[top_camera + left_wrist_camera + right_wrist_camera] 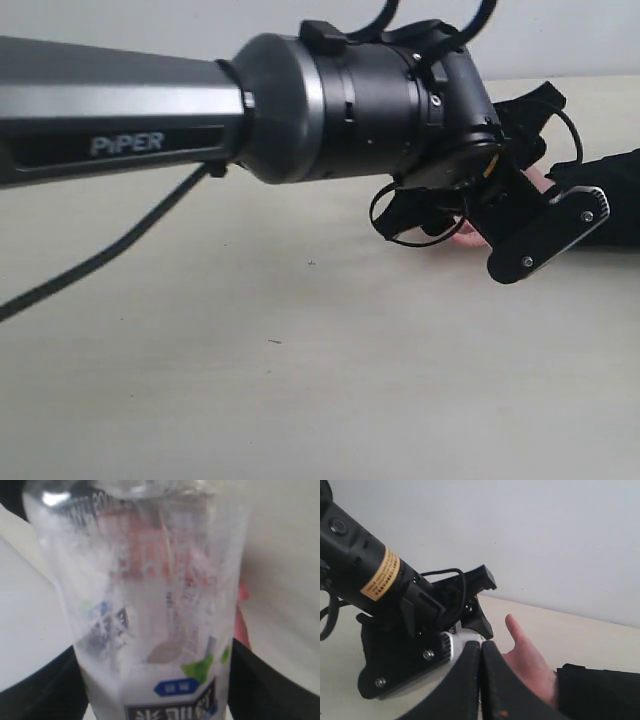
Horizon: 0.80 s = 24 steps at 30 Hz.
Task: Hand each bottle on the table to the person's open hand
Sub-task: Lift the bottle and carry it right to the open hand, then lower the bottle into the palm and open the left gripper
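Note:
A clear plastic bottle (150, 605) with a white label fills the left wrist view. My left gripper (155, 690) is shut on it, one black finger (40, 690) on each side. In the exterior view that gripper (540, 165) reaches across to the right and hangs over the person's open hand (465, 235); the bottle is hidden there. The right wrist view shows a white part of the bottle just beside the open hand (530, 665). My right gripper (481, 652) is shut and empty, well away from the hand. No other bottle shows.
The left arm's thick dark grey forearm (300, 110) and its cable (110, 250) cross the upper exterior view. The person's black sleeve (615, 200) lies at the right edge. Pale beige table (300, 380) spreads below, with a white wall (545, 540) behind.

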Each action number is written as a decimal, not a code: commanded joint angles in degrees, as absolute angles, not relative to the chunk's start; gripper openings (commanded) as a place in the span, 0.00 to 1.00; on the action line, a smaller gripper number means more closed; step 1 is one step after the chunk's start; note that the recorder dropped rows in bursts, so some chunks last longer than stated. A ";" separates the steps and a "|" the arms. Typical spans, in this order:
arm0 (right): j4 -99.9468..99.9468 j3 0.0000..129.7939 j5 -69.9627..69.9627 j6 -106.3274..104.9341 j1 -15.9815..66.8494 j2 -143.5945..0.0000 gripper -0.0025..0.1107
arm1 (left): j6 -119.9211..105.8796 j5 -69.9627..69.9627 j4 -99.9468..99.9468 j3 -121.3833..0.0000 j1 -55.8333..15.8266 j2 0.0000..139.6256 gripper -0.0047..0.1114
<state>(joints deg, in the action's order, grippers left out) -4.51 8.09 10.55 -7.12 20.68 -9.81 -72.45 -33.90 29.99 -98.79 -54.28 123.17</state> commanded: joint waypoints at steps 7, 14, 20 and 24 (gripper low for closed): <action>-4.49 7.80 10.22 -7.41 20.71 -9.39 0.03 | -74.68 -34.47 31.50 -107.77 -54.49 131.85 0.04; -4.49 7.80 10.22 -7.41 20.71 -9.39 0.03 | -74.80 -34.59 32.41 -110.14 -54.49 134.96 0.04; -4.49 7.80 10.22 -7.41 20.71 -9.39 0.03 | -74.80 -34.59 34.30 -110.14 -54.49 135.01 0.04; -4.49 7.80 10.22 -7.41 20.71 -9.39 0.03 | -74.34 -34.59 34.25 -110.14 -54.62 135.09 0.13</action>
